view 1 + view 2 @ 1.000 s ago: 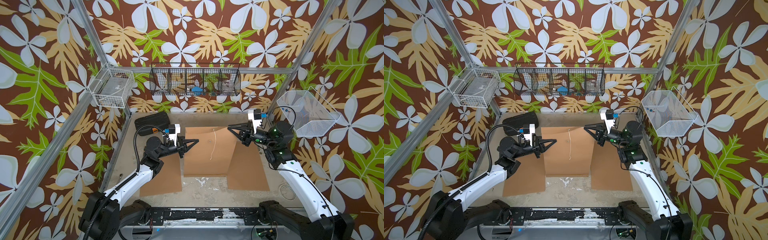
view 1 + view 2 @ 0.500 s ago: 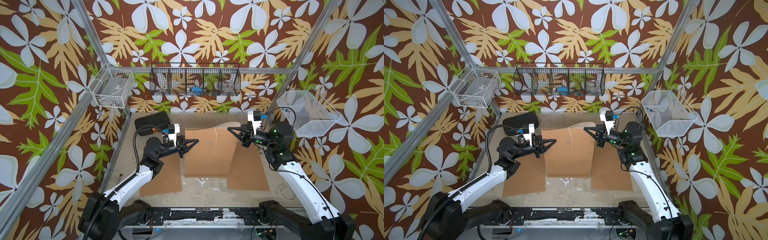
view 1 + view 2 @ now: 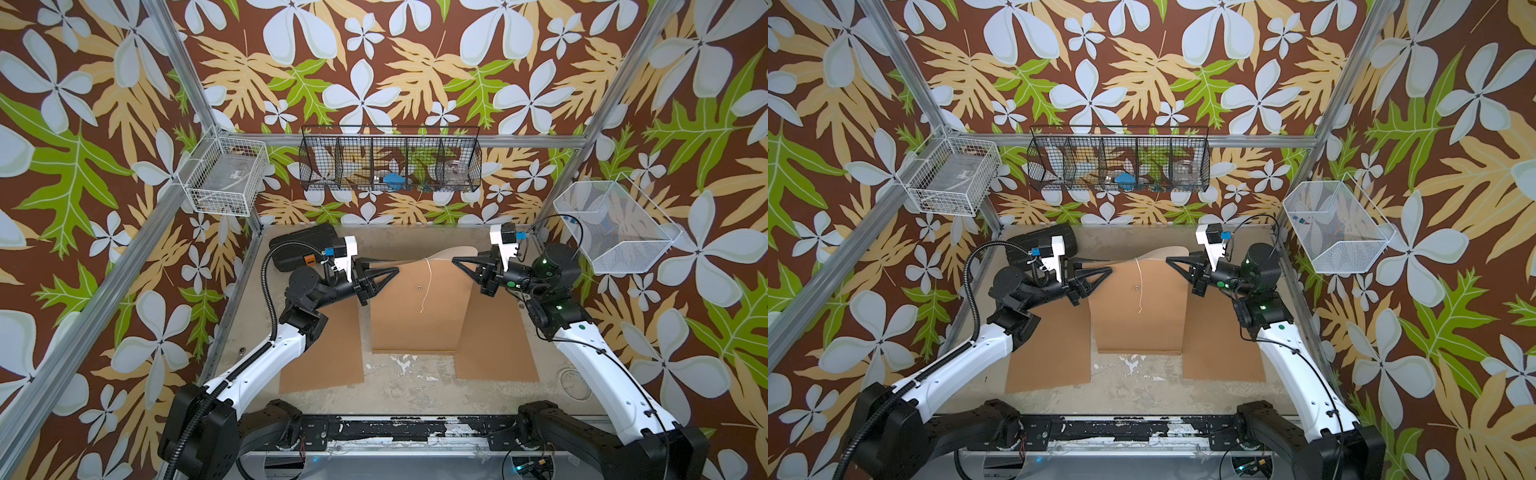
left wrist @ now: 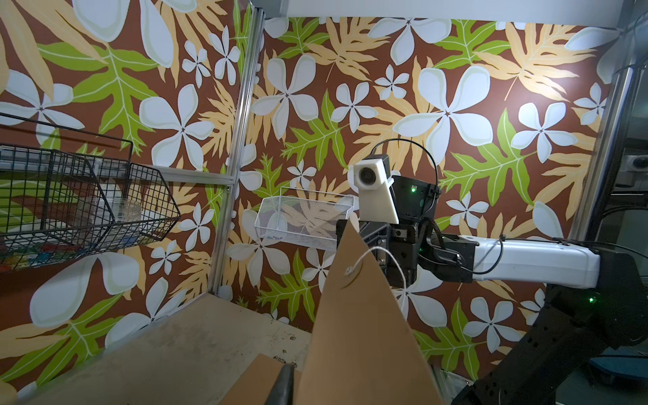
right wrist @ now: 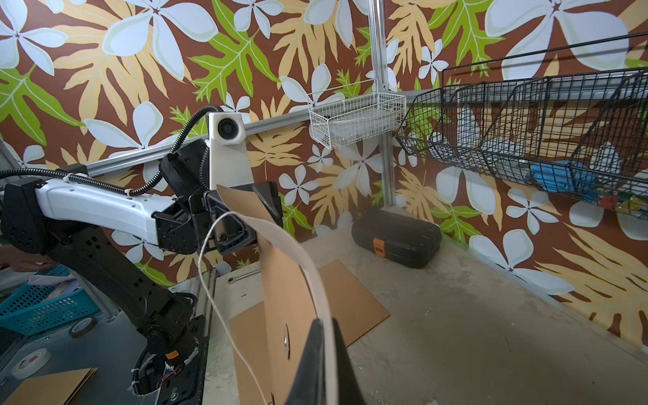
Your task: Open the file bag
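Aloft, file bag (image 3: 415, 316) edge btwn R fingers (image 5: 308, 371); table (image 3: 415, 374) below

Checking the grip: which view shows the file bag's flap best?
The right wrist view: the flap, seen close, curves into the shut right gripper. Both top views show only its small pale raised edge; the left wrist view shows its brown outer face.

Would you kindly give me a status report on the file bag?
Right gripper shut on flap, lifted. Left gripper at edge of file bag, grip unclear. String loose, nothing blocking.
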Available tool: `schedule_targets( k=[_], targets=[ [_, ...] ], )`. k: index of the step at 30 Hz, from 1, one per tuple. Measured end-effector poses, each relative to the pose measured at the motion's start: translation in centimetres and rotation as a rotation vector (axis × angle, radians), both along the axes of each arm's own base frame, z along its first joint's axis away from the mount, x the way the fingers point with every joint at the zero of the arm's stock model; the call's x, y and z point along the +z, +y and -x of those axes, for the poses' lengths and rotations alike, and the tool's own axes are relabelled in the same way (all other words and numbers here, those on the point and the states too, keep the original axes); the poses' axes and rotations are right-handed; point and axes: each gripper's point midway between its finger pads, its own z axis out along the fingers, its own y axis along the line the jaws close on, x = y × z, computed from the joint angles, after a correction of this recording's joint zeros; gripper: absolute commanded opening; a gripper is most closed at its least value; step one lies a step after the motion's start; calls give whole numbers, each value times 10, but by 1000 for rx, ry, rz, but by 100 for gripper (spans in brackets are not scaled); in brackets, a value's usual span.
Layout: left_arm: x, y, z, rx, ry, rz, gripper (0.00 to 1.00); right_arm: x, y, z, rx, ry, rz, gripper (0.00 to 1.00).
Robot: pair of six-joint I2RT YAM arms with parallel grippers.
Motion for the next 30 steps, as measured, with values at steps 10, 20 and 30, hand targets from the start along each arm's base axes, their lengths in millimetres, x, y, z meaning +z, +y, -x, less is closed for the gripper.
schedule_targets(
  k=[10,20,30],
  targets=[
    [15,0,-1,5,-28,14,22,-2,2,-2,-7,3,7,0],
    [12,1,-2,12,-19,14,0,-4,4,-2,-5,4,12,0],
    [8,7,-5,54,15,48,0,-6,4,1,-4,9,15,22]
  ],
)
